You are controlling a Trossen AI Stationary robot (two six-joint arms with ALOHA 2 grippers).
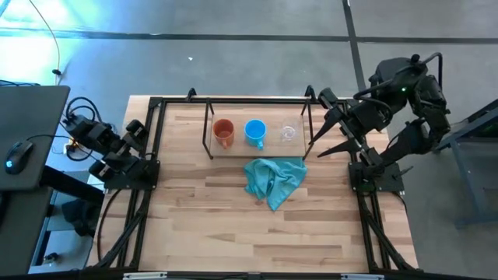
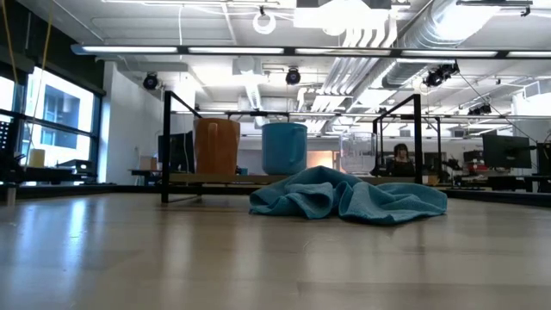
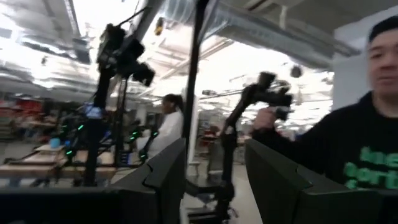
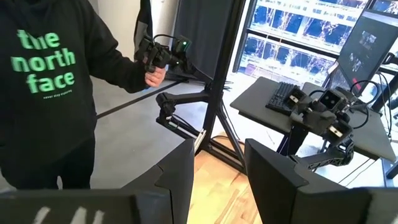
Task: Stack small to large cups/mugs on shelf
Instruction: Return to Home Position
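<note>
The shelf (image 1: 268, 148) stands at the table's far middle, a black wire frame with a light wood surface. Three vessels stand upright on it in a row: an orange-brown mug (image 1: 224, 132) on the left, a bright blue mug (image 1: 255, 132) in the middle, and a small clear glass cup (image 1: 289, 133) on the right. The low view shows them in the same order: orange-brown mug (image 2: 217, 146), blue mug (image 2: 284, 148), glass cup (image 2: 357, 153). My right gripper (image 1: 320, 124) is open and empty, just right of the shelf, pointing at it. My left gripper (image 3: 214, 180) is open and empty at the table's left edge.
A crumpled teal cloth (image 1: 274, 180) lies on the table just near of the shelf, and shows in the low view (image 2: 344, 198). Black frame rails (image 1: 152, 155) run along both table sides. A person in a black hoodie (image 4: 50, 81) stands at the table's near side, holding a hand-held device.
</note>
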